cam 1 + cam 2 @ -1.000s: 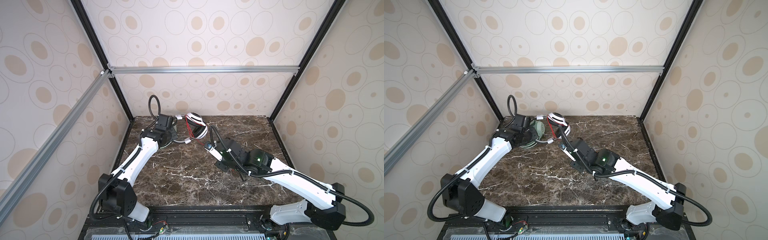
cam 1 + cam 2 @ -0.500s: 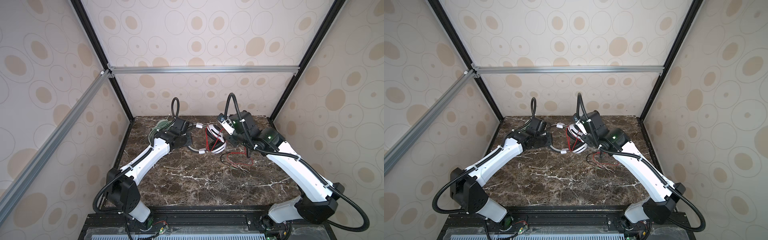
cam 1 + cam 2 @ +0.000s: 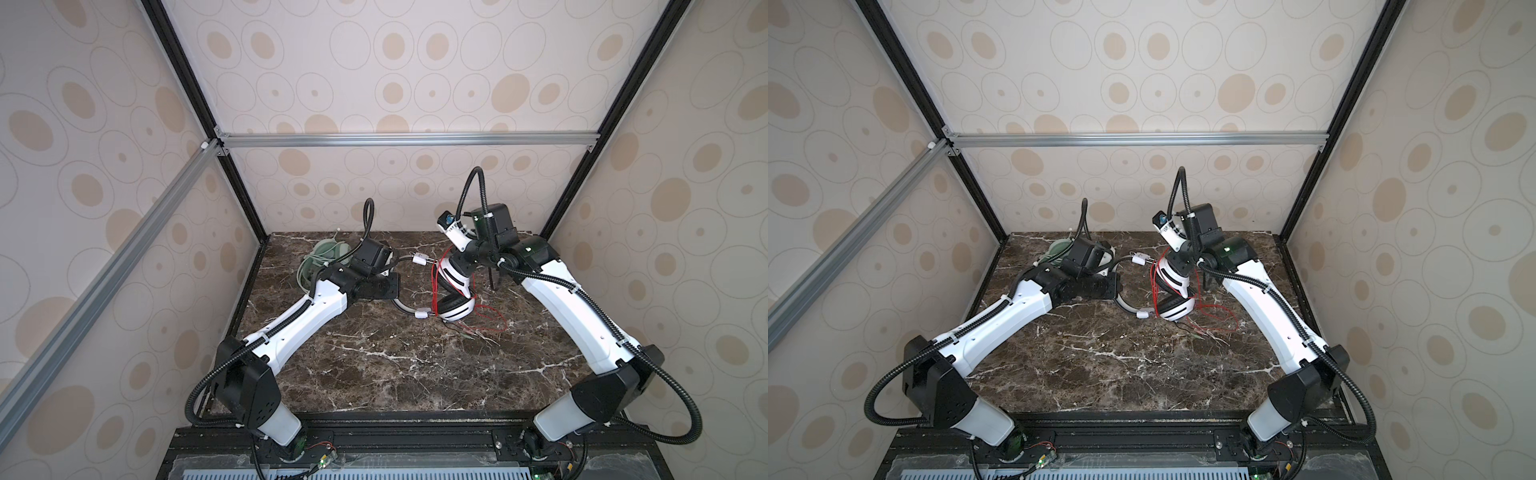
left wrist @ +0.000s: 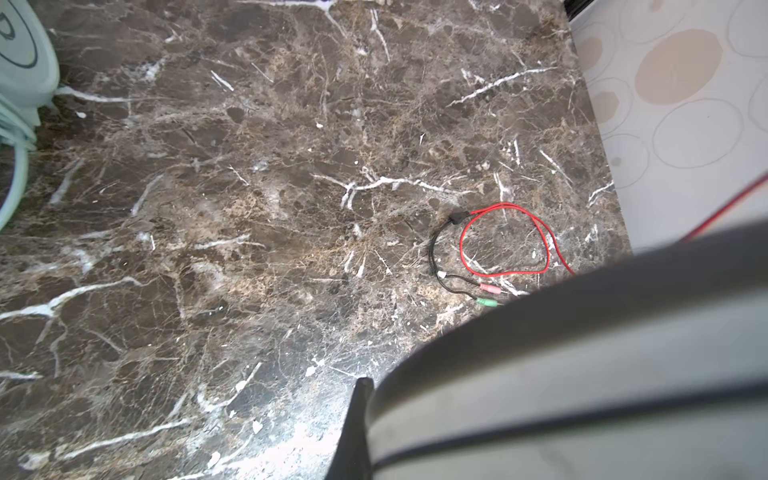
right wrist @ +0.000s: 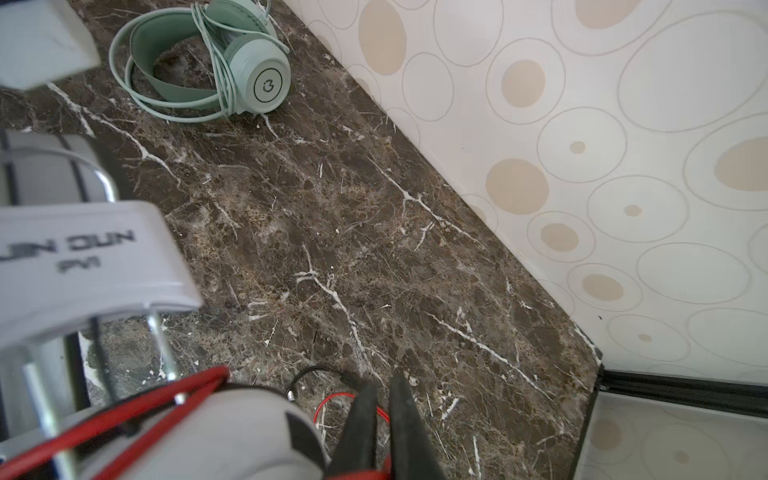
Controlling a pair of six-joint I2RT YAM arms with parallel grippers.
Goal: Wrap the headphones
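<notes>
Only right wrist view: whole mint headphones (image 5: pixel 253 75)

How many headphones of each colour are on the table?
Mint-green over-ear headphones: 1
White-and-black over-ear headphones: 1
Total: 2

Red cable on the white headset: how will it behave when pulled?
Likely floppy: the red cable lies in slack loops on the marble. Probably light, so pulling drags the plugs along. May snag: several turns cross the white headset.
</notes>
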